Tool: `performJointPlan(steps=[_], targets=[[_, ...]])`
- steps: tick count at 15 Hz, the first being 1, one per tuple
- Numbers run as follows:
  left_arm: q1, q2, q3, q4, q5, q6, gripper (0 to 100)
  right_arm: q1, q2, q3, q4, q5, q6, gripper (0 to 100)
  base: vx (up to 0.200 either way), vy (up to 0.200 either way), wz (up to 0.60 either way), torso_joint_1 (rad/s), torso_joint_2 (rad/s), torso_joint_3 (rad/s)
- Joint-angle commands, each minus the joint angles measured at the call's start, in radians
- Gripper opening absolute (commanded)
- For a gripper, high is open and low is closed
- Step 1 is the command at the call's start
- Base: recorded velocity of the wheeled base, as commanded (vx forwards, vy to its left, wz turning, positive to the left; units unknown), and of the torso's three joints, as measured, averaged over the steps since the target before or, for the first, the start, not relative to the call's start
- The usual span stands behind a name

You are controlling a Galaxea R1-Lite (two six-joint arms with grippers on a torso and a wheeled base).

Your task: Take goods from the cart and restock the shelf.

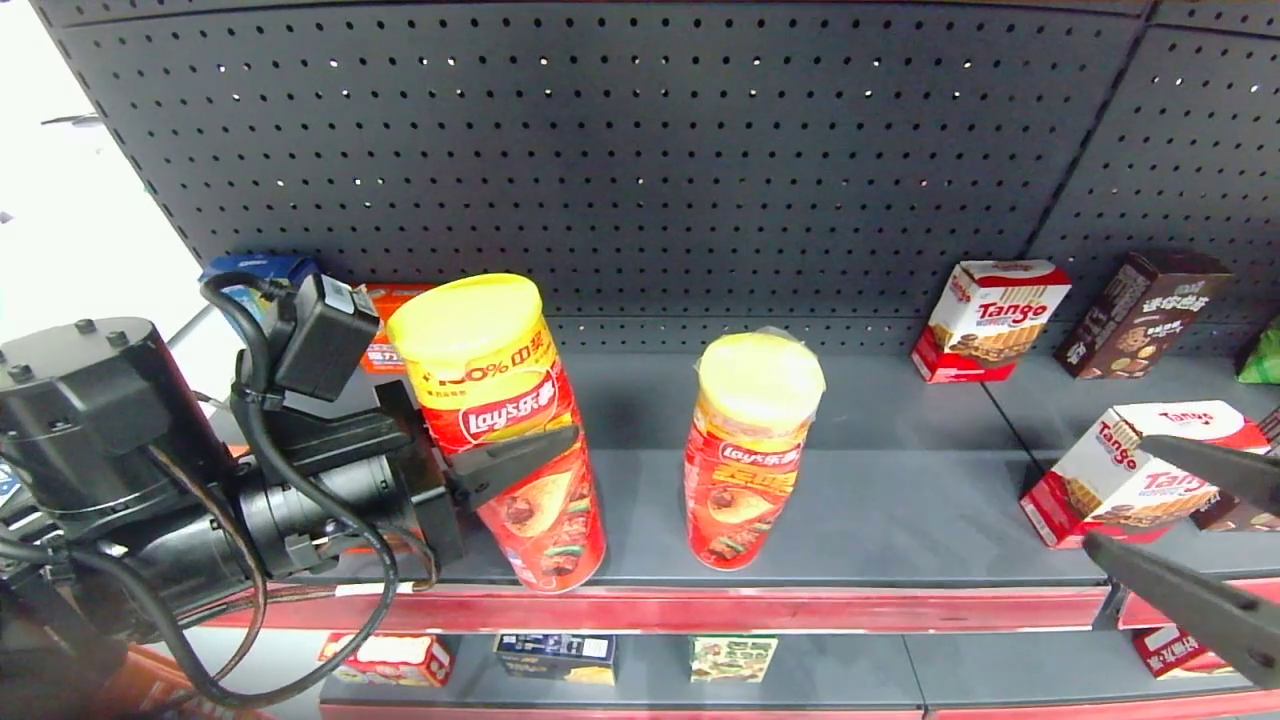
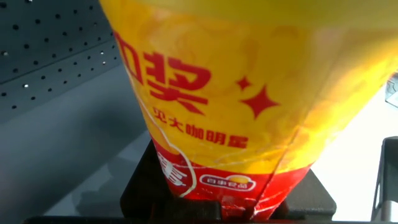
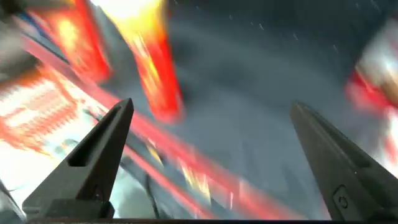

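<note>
one tall red-yellow chip canister (image 1: 500, 380), clamped in left gripper (image 1: 510, 455) jaws, at grey shelf (image 1: 880, 520) front edge: careless release may topple it. right gripper (image 1: 1190, 530) jaws apart.

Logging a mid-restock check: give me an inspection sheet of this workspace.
Surface: dark grey metal shelf, red front lip.
Job's things: tall red-and-yellow chip canister, tilted at the front edge; matching second canister upright, apart.
Clutter: white-and-red wafer boxes, dark brown box on the right; blue box and orange box far left.
Pincers: left pincer shut on the tilted canister; right pincer open, empty.
Cables: black cables loop over the left arm.
Surroundings: grey pegboard back; small boxes on lower shelf.
</note>
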Motion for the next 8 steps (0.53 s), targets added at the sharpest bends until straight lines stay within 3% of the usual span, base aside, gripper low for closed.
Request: performJointPlan(steps=[1, 2, 6, 7, 8], targets=[[-0.003, 0.003, -0.002, -0.001, 0.0, 0.0, 0, -0.009, -0.291, 0.162, 0.133, -0.136, 0.011, 100, 0.0, 0.0, 0.0, 0.0, 0.0, 0.0], [-0.009, 0.009, -0.016, -0.001, 0.0, 0.0, 0, -0.023, -0.441, 0.234, 0.223, -0.186, 0.03, 100, 0.0, 0.0, 0.0, 0.0, 0.0, 0.0], [-0.012, 0.015, -0.023, -0.001, 0.0, 0.0, 0, -0.133, -0.618, 0.327, 0.318, -0.239, 0.032, 100, 0.0, 0.0, 0.0, 0.0, 0.0, 0.0], [-0.014, 0.017, -0.022, -0.001, 0.0, 0.0, 0, -0.239, -0.736, 0.353, 0.43, -0.245, 0.032, 100, 0.0, 0.0, 0.0, 0.0, 0.0, 0.0], [-0.014, 0.017, -0.02, -0.001, 0.0, 0.0, 0, -0.258, -0.767, 0.353, 0.467, -0.245, 0.032, 100, 0.0, 0.0, 0.0, 0.0, 0.0, 0.0]])
